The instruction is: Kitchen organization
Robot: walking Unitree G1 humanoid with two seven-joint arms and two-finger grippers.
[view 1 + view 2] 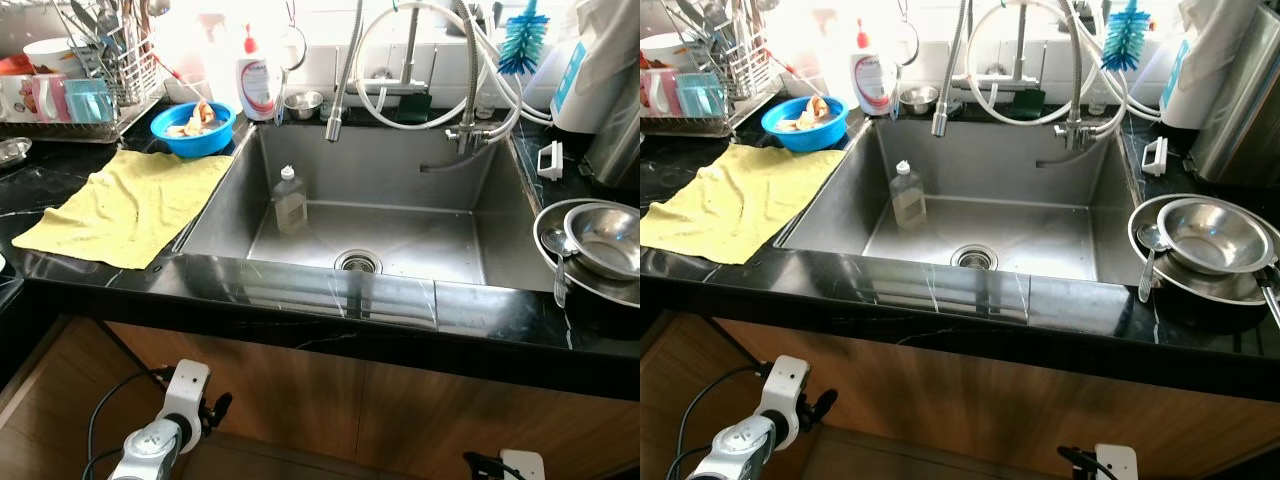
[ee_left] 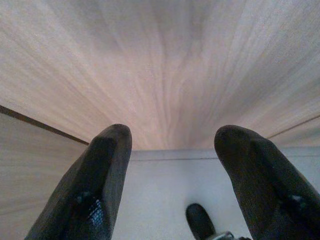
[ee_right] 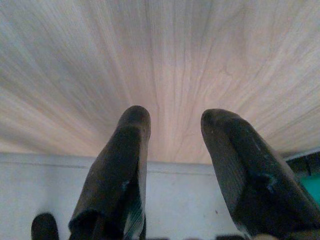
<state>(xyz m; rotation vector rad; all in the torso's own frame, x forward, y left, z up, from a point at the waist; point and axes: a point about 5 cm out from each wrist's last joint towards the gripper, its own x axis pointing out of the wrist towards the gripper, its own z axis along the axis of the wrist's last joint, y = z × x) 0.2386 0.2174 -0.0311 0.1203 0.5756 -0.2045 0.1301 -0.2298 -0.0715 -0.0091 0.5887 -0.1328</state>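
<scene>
Steel sink [image 1: 500,215] holds one clear bottle [image 1: 290,200]; left claw [image 2: 170,180] and right claw [image 3: 175,170] hang low, fingers apart.

A clear plastic bottle [image 1: 290,200] stood upright in the stainless steel sink [image 1: 480,215], toward its left wall. A yellow cloth [image 1: 125,205] lay spread on the black stone counter [image 1: 520,315] at the sink's left edge, a blue bowl [image 1: 193,130] just behind it. Nested steel bowls [image 1: 600,245] sat at the counter's right edge.
</scene>
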